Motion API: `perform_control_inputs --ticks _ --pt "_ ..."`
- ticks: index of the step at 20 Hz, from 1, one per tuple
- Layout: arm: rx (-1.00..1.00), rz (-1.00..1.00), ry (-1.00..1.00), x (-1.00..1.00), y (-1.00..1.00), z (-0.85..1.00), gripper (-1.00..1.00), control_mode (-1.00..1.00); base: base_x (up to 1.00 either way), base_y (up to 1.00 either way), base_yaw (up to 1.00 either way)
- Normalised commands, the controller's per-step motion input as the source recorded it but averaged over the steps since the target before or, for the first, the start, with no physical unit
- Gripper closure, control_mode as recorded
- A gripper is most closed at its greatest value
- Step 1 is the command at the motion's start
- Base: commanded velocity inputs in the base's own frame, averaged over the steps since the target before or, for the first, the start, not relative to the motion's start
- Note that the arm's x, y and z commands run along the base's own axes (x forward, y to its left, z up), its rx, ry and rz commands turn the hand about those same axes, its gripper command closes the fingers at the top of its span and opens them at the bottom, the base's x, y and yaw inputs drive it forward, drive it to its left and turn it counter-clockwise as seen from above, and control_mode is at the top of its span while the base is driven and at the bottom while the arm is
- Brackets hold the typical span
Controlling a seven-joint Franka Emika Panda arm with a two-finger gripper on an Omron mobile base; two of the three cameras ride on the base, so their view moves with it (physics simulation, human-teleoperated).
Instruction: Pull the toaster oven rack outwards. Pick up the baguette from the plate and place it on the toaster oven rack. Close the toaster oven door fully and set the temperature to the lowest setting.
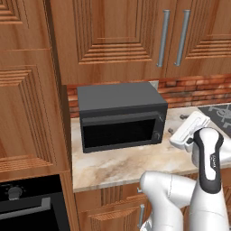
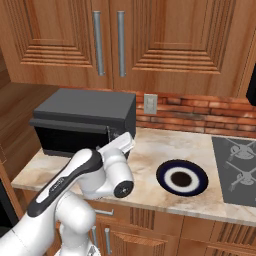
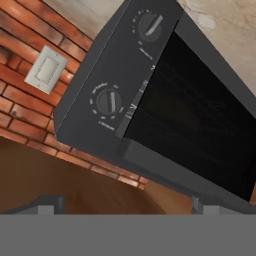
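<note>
The toaster oven (image 1: 119, 116) stands at the back left of the tabletop (image 1: 131, 163), against the brick wall and beside the tall wooden cabinet at the tabletop's left end. The toaster oven door (image 1: 119, 131) is shut, and through its dark window the hand view shows faint wire lines, likely the rack (image 3: 200, 107), too dim to be sure. Two knobs sit on the narrow control strip (image 3: 125, 65); the small print around them cannot be read. The gripper (image 3: 125, 205) hovers near the oven's right front corner with its fingers spread wide and nothing between them. The plate (image 2: 182, 178) lies right of the oven, toward the tabletop's front edge and well apart from it; its centre looks dark, and I cannot make out a baguette on it. A wall outlet (image 2: 150, 103) is set in the brick behind. A stovetop (image 2: 237, 167) is cut off at the right edge.
</note>
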Motion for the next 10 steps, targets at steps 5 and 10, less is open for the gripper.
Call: perform_control_inputs --ticks 5,10 --pt "-0.02 -0.04 0.00 0.07 0.15 -0.01 -1.00 -1.00 0.00 0.00 0.00" --pt "-0.02 -0.05 0.00 0.14 0.16 -0.01 -1.00 -1.00 0.00 0.00 0.00"
